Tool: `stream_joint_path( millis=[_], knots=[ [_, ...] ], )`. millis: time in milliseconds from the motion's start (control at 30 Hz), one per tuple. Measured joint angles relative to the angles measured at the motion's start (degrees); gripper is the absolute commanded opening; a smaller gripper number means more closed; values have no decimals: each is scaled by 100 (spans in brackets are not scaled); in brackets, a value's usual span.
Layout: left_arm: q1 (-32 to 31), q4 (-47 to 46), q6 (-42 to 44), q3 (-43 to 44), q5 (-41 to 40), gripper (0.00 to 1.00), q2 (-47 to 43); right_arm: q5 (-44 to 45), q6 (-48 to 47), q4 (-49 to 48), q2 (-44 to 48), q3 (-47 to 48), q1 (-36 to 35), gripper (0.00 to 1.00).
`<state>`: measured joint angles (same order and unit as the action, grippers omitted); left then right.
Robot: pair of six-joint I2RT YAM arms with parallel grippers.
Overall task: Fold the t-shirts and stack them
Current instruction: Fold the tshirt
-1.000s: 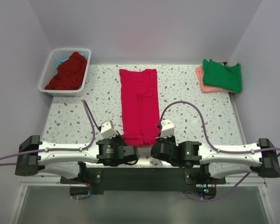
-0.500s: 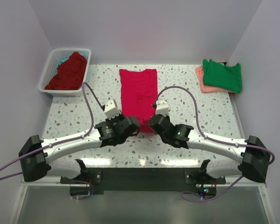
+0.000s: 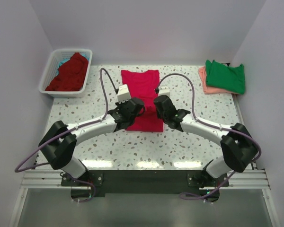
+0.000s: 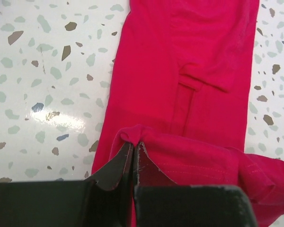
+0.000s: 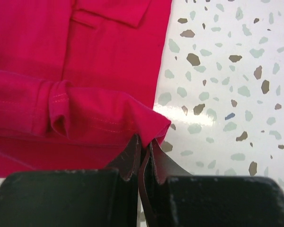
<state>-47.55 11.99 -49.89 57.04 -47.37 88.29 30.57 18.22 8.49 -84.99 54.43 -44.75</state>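
My left gripper (image 4: 133, 144) and right gripper (image 5: 146, 139) each pinch a near hem corner of the bright crimson-pink cloth t-shirt (image 3: 141, 87). The shirt lies lengthwise mid-way across the speckled white tabletop (image 3: 71, 109), with its hem doubled over itself.

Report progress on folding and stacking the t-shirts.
Done: the green t-shirt lies folded on the salmon-pink t-shirt, far right. In hand: the left gripper and right gripper are each shut on the near hem of the crimson-pink t-shirt, doubled over its body. Left: finishing and stacking it, then the dark red t-shirt and teal t-shirt in the basket.
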Motion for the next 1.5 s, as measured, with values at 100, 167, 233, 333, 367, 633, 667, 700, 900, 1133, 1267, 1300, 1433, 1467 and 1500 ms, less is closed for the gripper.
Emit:
stream_joint_path(
  millis=[100, 167, 233, 333, 367, 633, 667, 700, 900, 1133, 1267, 1300, 1433, 1467, 1500],
  knots=[
    [201, -155, 153, 125, 72, 0, 275, -299, -116, -192, -385, 201, 323, 0],
    [343, -247, 258, 247, 81, 0, 479, -485, -166, -350, -634, 350, 487, 0],
    [452, -313, 334, 350, 83, 0, 634, -603, -210, -433, -859, 514, 592, 0],
    [623, -457, 496, 501, 101, 0, 859, -715, -280, -516, -1283, 881, 708, 0],
    [680, -490, 557, 542, 109, 0, 920, -763, -297, -535, -1427, 1012, 737, 0],
    [1139, -804, 955, 1029, 339, 0, 1600, -866, -398, -680, -2312, 1784, 883, 0],
    [1189, -850, 1021, 1084, 398, 0, 1690, -863, -400, -682, -2374, 1834, 901, 0],
    [1241, -898, 1078, 1167, 466, 0, 1790, -859, -400, -680, -2428, 1873, 918, 0],
    [1451, -1158, 1375, 1462, 887, 0, 2238, -750, -391, -675, -2542, 1982, 1032, 0],
    [1554, -1213, 1521, 1784, 1130, 18, 2564, -651, -385, -640, -2796, 2260, 1123, 23],
    [1600, -1311, 1676, 1849, 1187, 46, 2660, -597, -321, -629, -2975, 2306, 1182, 38],
    [1615, -1360, 1703, 1849, 1187, 52, 2669, -595, -313, -625, -2992, 2306, 1196, 39],
    [1692, -1775, 1825, 1821, 1150, 55, 2673, -560, -302, -638, -3003, 2310, 1228, 40],
    [1705, -1875, 1836, 1794, 1121, 56, 2667, -557, -297, -645, -3003, 2312, 1233, 39],
    [1714, -2009, 1858, 1746, 1084, 56, 2653, -551, -293, -643, -3003, 2312, 1241, 39]
  ],
)
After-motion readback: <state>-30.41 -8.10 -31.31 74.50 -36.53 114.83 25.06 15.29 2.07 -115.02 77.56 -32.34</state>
